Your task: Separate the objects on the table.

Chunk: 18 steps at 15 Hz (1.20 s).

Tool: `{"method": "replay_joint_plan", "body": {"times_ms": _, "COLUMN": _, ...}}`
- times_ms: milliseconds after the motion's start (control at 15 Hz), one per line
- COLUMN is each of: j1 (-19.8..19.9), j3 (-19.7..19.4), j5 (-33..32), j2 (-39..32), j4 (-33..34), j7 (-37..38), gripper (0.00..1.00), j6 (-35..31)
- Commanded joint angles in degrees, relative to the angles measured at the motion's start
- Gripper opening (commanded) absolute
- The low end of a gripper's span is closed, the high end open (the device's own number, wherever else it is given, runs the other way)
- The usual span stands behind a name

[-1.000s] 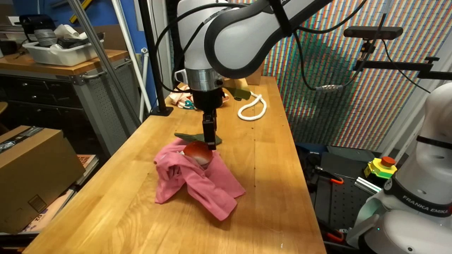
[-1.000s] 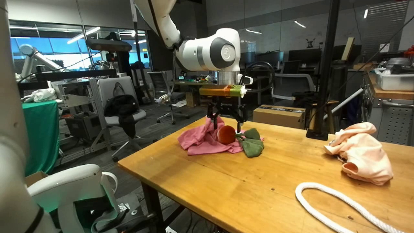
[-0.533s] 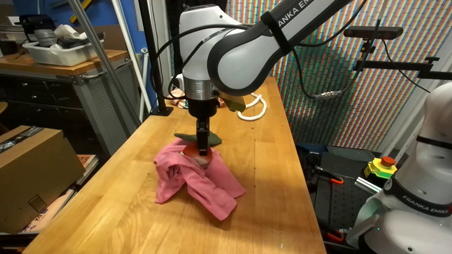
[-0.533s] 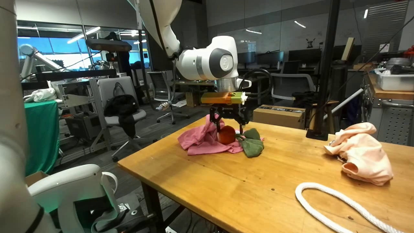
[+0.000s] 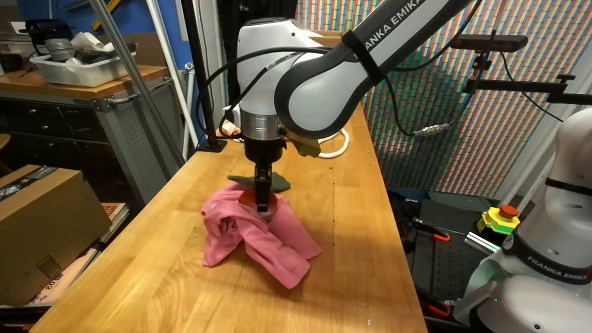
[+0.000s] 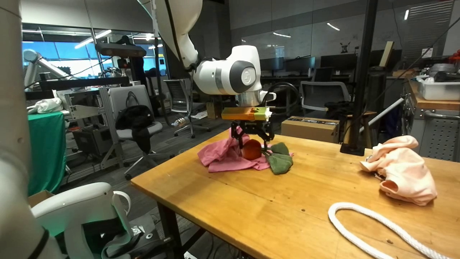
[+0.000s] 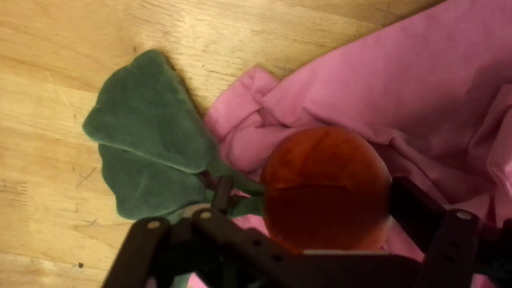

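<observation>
A round orange-red plush vegetable [image 5: 246,200] with green leaves [image 5: 279,181] lies on a crumpled pink cloth [image 5: 277,245] on the wooden table. In an exterior view the red ball [image 6: 252,150] sits against the cloth [image 6: 224,160], its leaves [image 6: 281,163] on bare wood. My gripper [image 6: 253,146] points down with one finger on each side of the ball. In the wrist view the right finger is close against the ball [image 7: 328,168]; the left finger is apart from it, over the green stems [image 7: 244,180]. The gripper is open. Contact at the right finger cannot be told.
A peach cloth [image 6: 409,176] and a white rope [image 6: 373,216] lie farther along the table. A black pole [image 6: 361,90] stands at the table edge. A cardboard box [image 5: 51,231] is beside the table. A second white arm [image 5: 545,277] stands on the opposite side.
The gripper has come down from above the ball to around it, shifting slightly left in an exterior view. The plush and pink cloth have stayed nearly still.
</observation>
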<state>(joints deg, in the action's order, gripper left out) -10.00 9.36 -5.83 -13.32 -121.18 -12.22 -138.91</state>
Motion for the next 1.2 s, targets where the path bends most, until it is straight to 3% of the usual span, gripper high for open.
{"method": "replay_joint_plan", "body": {"times_ms": 0, "j1": 0.40, "j3": 0.53, "j5": 0.50, "j2": -0.07, "j4": -0.52, "j7": -0.24, "gripper": 0.72, "j6": -2.22}}
{"method": "replay_joint_plan", "body": {"times_ms": 533, "j1": 0.20, "j3": -0.38, "j5": -1.16, "j2": 1.74, "j4": -1.41, "j7": 2.59, "gripper": 0.14, "j6": -3.61}}
{"method": "replay_joint_plan", "body": {"times_ms": 867, "j1": -0.18, "j3": -1.62, "j5": -3.85, "j2": 3.33, "j4": -1.67, "j7": 7.00, "gripper": 0.11, "j6": -6.77}}
{"method": "replay_joint_plan", "body": {"times_ms": 1133, "j1": -0.81, "j3": -3.71, "j5": -10.91, "j2": 3.46, "j4": -0.80, "j7": 14.36, "gripper": 0.13, "j6": -10.57}}
